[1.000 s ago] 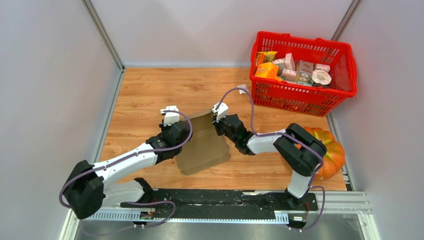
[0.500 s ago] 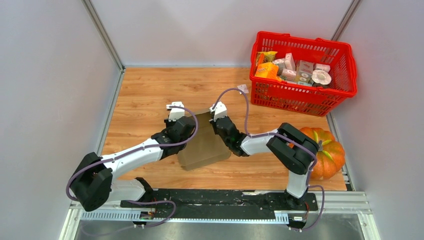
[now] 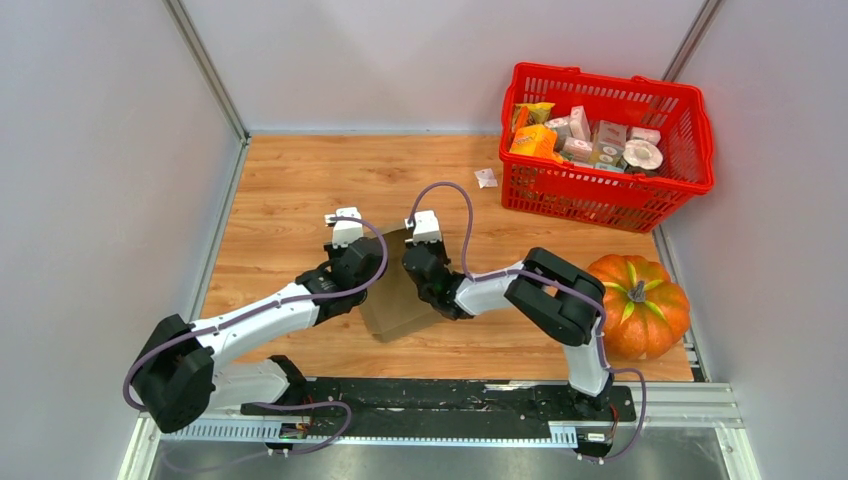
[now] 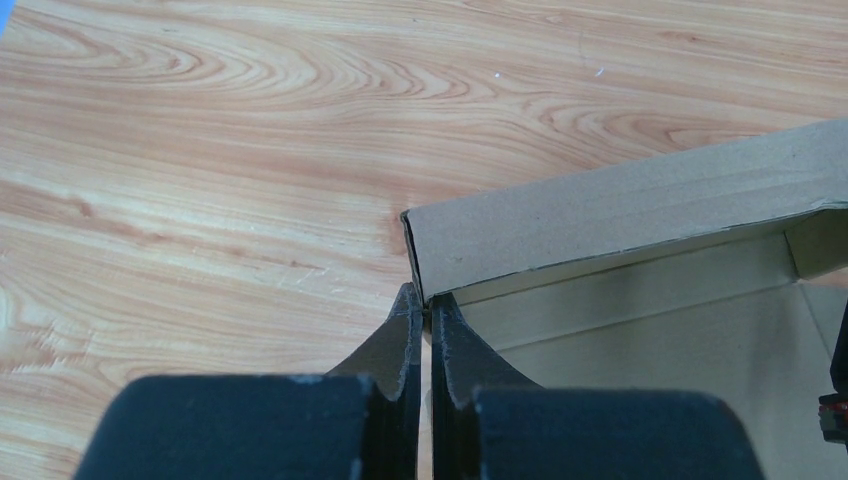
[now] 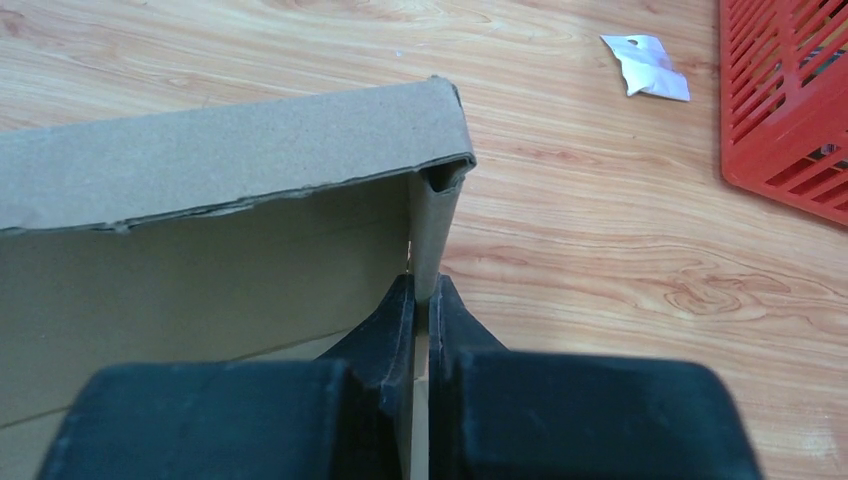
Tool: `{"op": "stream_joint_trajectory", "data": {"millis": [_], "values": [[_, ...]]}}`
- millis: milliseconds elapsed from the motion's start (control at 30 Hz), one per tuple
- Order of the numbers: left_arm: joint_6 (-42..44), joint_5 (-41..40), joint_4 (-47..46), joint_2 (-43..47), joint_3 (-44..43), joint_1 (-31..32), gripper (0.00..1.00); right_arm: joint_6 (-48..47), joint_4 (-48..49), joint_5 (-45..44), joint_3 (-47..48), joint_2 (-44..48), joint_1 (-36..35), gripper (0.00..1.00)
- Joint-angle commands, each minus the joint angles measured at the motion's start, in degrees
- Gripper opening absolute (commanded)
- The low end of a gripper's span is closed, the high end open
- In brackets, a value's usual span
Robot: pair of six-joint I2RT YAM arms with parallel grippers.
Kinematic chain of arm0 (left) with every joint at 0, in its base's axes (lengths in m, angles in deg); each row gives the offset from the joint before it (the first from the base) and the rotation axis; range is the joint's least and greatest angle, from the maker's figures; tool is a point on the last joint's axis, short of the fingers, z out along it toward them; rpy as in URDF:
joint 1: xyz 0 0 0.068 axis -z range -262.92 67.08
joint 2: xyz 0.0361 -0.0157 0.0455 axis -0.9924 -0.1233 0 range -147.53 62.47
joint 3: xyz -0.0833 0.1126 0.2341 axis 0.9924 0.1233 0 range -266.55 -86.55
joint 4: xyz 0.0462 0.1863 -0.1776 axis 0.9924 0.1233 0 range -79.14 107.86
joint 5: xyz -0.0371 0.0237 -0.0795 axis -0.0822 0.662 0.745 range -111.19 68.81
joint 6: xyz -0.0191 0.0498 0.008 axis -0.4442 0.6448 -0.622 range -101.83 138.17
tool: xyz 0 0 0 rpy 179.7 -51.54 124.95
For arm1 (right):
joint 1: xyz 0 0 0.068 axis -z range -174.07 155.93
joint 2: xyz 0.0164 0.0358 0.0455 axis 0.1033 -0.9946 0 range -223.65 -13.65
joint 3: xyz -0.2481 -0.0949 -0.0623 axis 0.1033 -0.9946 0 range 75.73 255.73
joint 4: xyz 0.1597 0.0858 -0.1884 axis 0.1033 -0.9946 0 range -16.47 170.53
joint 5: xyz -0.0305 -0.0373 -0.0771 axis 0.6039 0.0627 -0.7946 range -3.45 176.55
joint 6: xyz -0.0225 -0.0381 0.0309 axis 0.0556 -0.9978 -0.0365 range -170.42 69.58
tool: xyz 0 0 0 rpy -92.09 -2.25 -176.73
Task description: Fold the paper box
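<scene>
Near the middle of the table point(image 3: 290, 190), your box point(image 3: 392, 300) looks narrower from above than a second ago, its side walls raised. Your left gripper point(image 4: 425, 303) has closed onto the left wall, and your right gripper point(image 5: 421, 290) stays clamped on the right wall. Both arms have drawn together, uncovering the pumpkin point(image 3: 640, 305).

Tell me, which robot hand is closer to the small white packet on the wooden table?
The right hand. It pinches the right wall of the brown cardboard box, with the packet beyond it near the red plastic basket. The left hand pinches the opposite wall, farther off.
</scene>
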Motion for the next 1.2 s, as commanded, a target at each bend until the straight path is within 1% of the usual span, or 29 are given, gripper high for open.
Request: {"op": "stream_joint_trajectory", "data": {"millis": [0, 33, 67, 100, 133, 200, 233, 267, 300, 333, 367, 433, 533, 567, 600, 633, 667, 700, 733, 800, 833, 867, 933, 967, 1000, 1033, 1100, 1133, 1167], "values": [[-1.29, 3.34, -1.64, 0.95, 0.30, 1.10, 0.00, -3.39, 6.45, 1.82, -1.33, 2.08, 0.40, 0.07], [-1.29, 3.16, -1.73, 0.95, 0.47, 1.10, 0.00, -3.49, 6.37, 7.41, -4.73, 3.66, 1.02, 0.10], [-0.86, 2.99, -1.64, 0.95, 0.56, 1.10, 0.00, -3.40, 6.02, 10.60, -6.60, 7.33, 2.50, 0.17], [-0.68, 2.72, -1.55, 1.04, 0.65, 1.10, 0.00, -3.49, 5.32, 14.11, -8.27, 9.10, 3.47, 0.20], [-0.59, 2.55, -1.55, 1.30, 0.91, 1.10, 0.00, -4.10, 3.66, 24.33, -10.29, 10.77, 4.87, 0.24], [-0.33, 2.20, -1.55, 1.83, 1.26, 1.10, 0.00, -5.41, -0.29, 32.13, -12.49, 15.61, 7.78, 0.32], [-0.41, 2.02, -1.64, 2.00, 1.61, 1.02, 0.00, -6.81, -0.57, 39.91, -13.72, 17.02, 8.75, 0.39], [-0.33, 1.76, -1.73, 2.01, 1.70, 1.10, 0.00, -6.92, -0.92, 41.55, -16.17, 19.99, 9.63, 0.49], [-0.24, 1.76, -1.73, 2.09, 1.70, 1.02, 0.00, -6.83, -0.05, 42.87, -17.41, 21.33, 10.07, 0.55], [0.02, 1.67, -1.73, 2.01, 1.53, 1.02, 0.00, -6.83, 0.04, 46.71, -18.38, 22.56, 10.68, 0.59], [-0.15, 1.67, -1.47, 1.74, 1.44, 1.02, 0.00, -6.48, -0.13, 47.28, -19.52, 24.66, 11.39, 0.64], [-0.06, 1.84, -1.29, 1.57, 1.00, 1.02, 0.00, -6.04, -0.75, 47.81, -20.41, 26.25, 11.83, 0.68], [0.03, 2.37, -0.94, 1.39, 0.74, 1.10, 0.00, -2.28, -3.11, 43.87, -20.33, 27.66, 12.45, 0.70], [0.11, 2.81, -0.67, 1.13, 0.65, 1.02, 0.00, -0.17, -7.12, 43.16, -19.80, 28.19, 13.49, 0.70], [0.20, 3.16, -0.50, 0.95, 0.21, 1.02, 0.00, 5.07, -9.78, 42.72, -18.15, 28.46, 14.11, 0.70], [0.29, 4.03, -0.06, 0.86, -0.14, 1.02, 0.02, 7.82, -13.02, 43.58, -17.00, 28.46, 14.81, 0.70], [0.29, 4.39, 0.81, 0.78, -0.32, 1.02, 0.06, 10.20, -22.02, 44.89, -15.07, 28.11, 16.13, 0.70], [0.20, 4.91, 1.17, 1.04, -0.58, 1.02, 0.14, 14.14, -26.02, 46.13, -12.70, 28.02, 16.66, 0.70], [0.11, 5.96, 2.04, 1.30, -0.75, 1.10, 0.27, 15.31, -28.32, 48.75, -13.03, 28.89, 17.28, 0.71], [0.29, 7.64, 2.67, 2.96, -0.76, 1.02, 0.39, 16.89, -29.49, 55.42, -15.30, 31.08, 20.52, 0.71], [0.12, 9.21, 3.71, 3.93, -0.58, 1.02, 0.47, 16.90, -29.92, 60.59, -17.23, 33.10, 21.75, 0.72], [0.11, 10.10, 4.42, 5.85, -0.58, 0.93, 0.49, 16.47, -31.84, 63.16, -17.60, 33.90, 23.85, 0.72], [-0.06, 13.07, 6.78, 8.41, -0.41, 0.75, 0.53, 15.41, -34.58, 69.83, -17.51, 35.04, 25.62, 0.73], [-0.15, 14.22, 7.58, 11.38, -0.14, 0.67, 0.54, 15.23, -37.20, 71.43, -17.86, 35.40, 26.50, 0.73], [-0.15, 15.54, 8.72, 13.15, 0.12, 0.49, 0.54, 15.06, -37.40, 75.11, -18.30, 35.84, 26.95, 0.73], [-0.15, 18.43, 10.82, 14.91, 0.12, 0.40, 0.54, 15.49, -37.57, 76.62, -18.65, 36.19, 27.21, 0.73], [0.11, 22.65, 12.33, 20.79, 0.56, 0.14, 0.53, 16.81, -37.66, 78.65, -19.88, 36.02, 27.48, 0.73], [1.16, 28.24, 12.51, 22.73, 0.74, -0.12, 0.49, 17.77, -37.75, 80.31, -20.32, 35.41, 27.48, 0.71], [1.17, 30.73, 13.03, 25.53, 0.82, -0.13, 0.48, 19.96, -37.93, 81.11, -21.11, 35.05, 27.48, 0.69]]}}
